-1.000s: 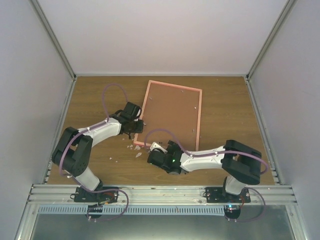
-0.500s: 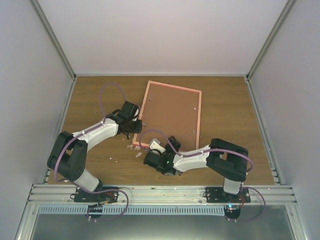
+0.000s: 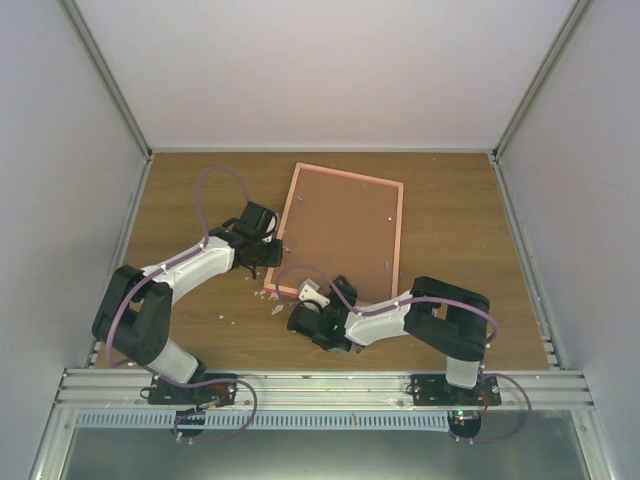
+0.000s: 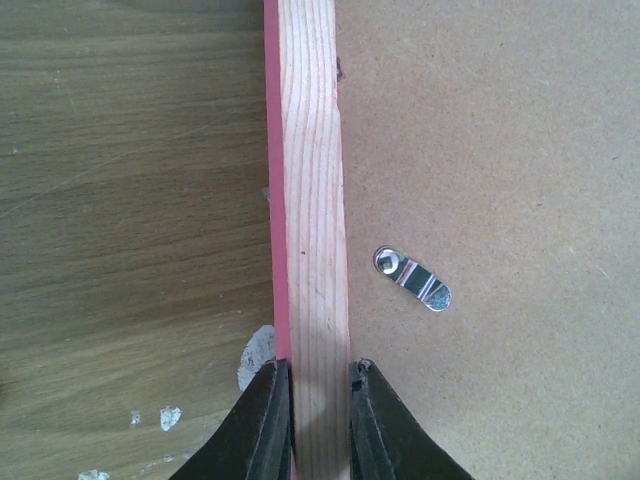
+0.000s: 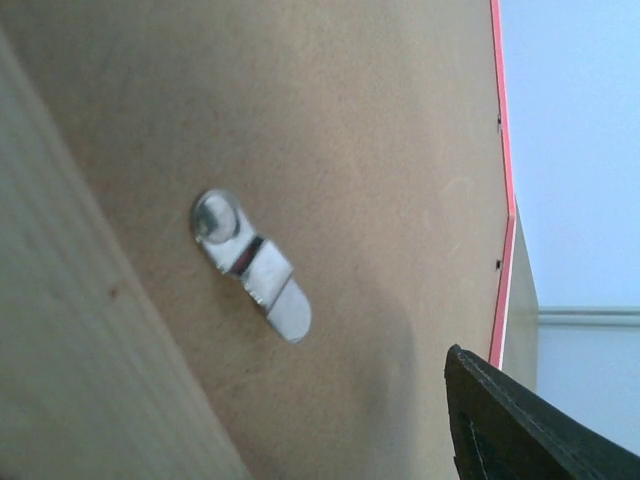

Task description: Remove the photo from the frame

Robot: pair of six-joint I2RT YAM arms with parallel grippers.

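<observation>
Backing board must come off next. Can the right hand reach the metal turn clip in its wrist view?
Probably yes: the turn clip lies bare on the backing board, close to the right hand, nothing covering it.

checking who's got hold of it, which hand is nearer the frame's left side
Left. The left hand is clamped on the left side rail of the frame. The right hand is at the frame's near edge, away from that rail.
</observation>
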